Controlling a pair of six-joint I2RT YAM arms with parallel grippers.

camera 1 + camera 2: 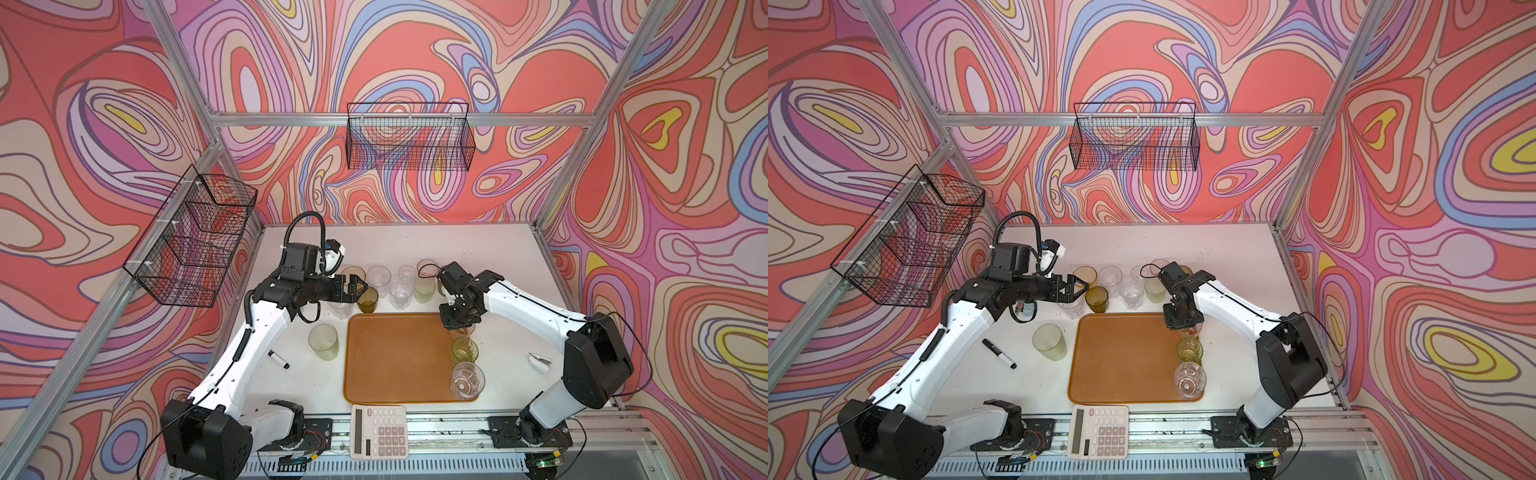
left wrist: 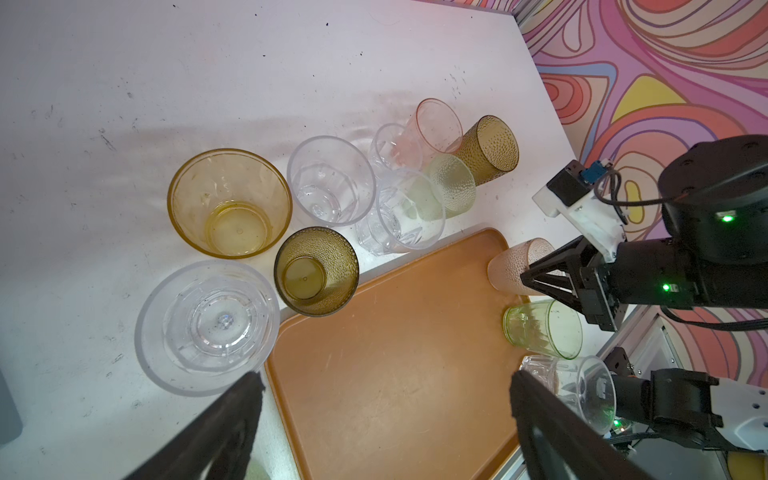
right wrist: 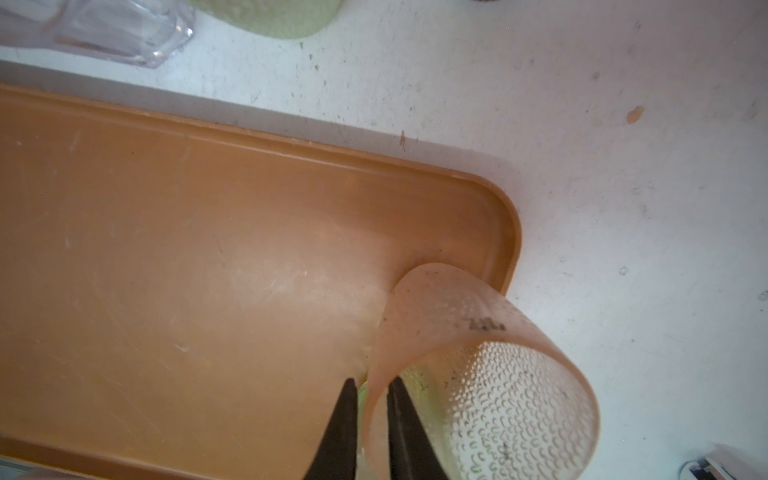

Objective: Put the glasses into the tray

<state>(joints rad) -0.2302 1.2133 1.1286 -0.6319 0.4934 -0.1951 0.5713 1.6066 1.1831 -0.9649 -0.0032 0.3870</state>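
Tray: The orange-brown tray (image 1: 399, 361) is laid flat on the white worktop (image 1: 498, 249), in the middle and toward the near edge.
Pink glass: A pink bumpy glass (image 2: 509, 266) is stood in the far right corner of the tray.
Right fingers: The right fingers (image 3: 344, 415) are placed one inside and one outside the pink glass, with its thin wall between them. They are close together. Whether the wall is squeezed cannot be told.
Green glass: A bright green glass (image 1: 463, 350) is stood in the tray by the right rim, just nearer than the pink glass.
Clear glass: A clear glass (image 1: 467, 380) is stood in the near right corner of the tray.
Left fingers: The left fingers (image 1: 357, 286) are spread wide apart. They are held in the air past the far left corner of the tray.
Olive glass: An olive-brown glass (image 1: 368, 300) is stood on the worktop, just past the far rim of the tray, under the left fingers.
Amber glass: An amber glass (image 2: 228, 203) is seen farther back.
Wide glass: A wide clear glass (image 2: 208, 328) is seen just left of the olive-brown glass.
Glass bunch: A bunch of glasses (image 1: 401, 286) is crowded on the worktop past the far rim.
Pale glass: A pale green glass (image 1: 323, 343) is stood alone, left of the tray.
Marker: A black marker (image 1: 278, 359) is laid farther left.
Calculator: A white calculator (image 1: 378, 431) is laid at the near edge.
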